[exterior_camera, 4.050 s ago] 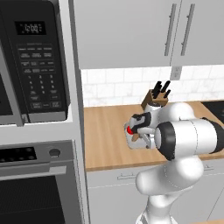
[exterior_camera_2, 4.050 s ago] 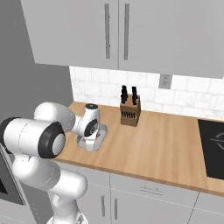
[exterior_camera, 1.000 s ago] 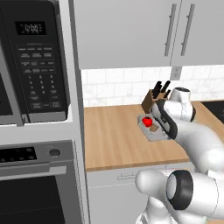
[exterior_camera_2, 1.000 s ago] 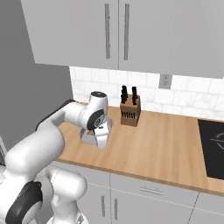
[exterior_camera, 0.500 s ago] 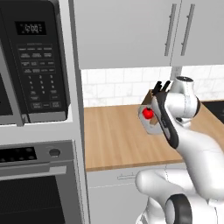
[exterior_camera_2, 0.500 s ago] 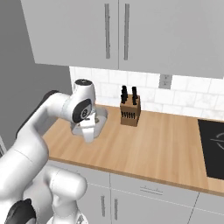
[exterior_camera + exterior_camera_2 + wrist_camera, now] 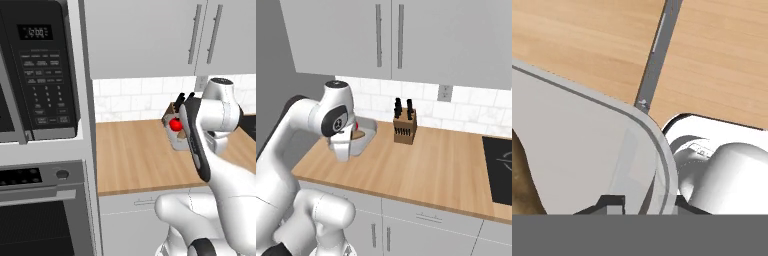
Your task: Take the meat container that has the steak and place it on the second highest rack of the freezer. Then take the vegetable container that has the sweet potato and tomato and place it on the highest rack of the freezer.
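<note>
My gripper is shut on the rim of the clear vegetable container, which it holds up above the wooden counter. The pale container hangs beside my white forearm near the counter's left end. Inside it lie the red tomato and the tan-brown sweet potato, whose end also shows at the hand view's left edge. The container is partly hidden behind my arm in the left base view. The freezer and the meat container with the steak are out of view.
A wooden knife block stands against the tiled wall, just behind the container. A black microwave and oven column bounds the counter on the left. A black cooktop lies at the far right. Grey cupboards hang overhead.
The container, which rested on the counter at first, has been lifted clear of it and has risen a little over the last second. My arm's elbow has swung round as the hand turned.
</note>
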### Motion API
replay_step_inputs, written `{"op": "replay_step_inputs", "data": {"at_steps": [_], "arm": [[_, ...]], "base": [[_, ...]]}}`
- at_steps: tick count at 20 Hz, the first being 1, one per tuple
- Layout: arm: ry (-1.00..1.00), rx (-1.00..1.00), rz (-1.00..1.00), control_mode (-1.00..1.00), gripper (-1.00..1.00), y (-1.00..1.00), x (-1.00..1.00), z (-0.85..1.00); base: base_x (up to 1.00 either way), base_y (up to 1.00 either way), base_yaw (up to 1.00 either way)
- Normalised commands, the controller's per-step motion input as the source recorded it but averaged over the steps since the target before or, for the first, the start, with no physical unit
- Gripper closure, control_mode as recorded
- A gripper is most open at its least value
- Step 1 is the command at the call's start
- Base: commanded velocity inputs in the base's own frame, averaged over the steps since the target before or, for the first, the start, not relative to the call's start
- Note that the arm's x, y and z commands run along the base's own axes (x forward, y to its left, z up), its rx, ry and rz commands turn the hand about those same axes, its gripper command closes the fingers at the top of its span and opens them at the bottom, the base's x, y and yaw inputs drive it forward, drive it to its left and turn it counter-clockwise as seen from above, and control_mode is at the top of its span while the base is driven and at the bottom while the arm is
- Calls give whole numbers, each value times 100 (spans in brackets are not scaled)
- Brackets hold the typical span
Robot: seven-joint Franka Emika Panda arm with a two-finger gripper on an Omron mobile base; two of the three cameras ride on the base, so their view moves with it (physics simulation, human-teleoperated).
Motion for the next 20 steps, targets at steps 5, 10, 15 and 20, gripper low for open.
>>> {"op": "replay_step_inputs", "data": {"at_steps": [5, 10, 15, 20], "arm": [[-1, 0, -5, -100, 100, 7, -32, 25], [0, 0, 5, -100, 100, 0, -36, 26], [-4, -1, 6, -100, 100, 15, -30, 15], [0, 0, 0, -100, 100, 14, -7, 5]], "base": [[0, 0, 0], [0, 0, 0], [0, 0, 0], [0, 0, 0]]}}
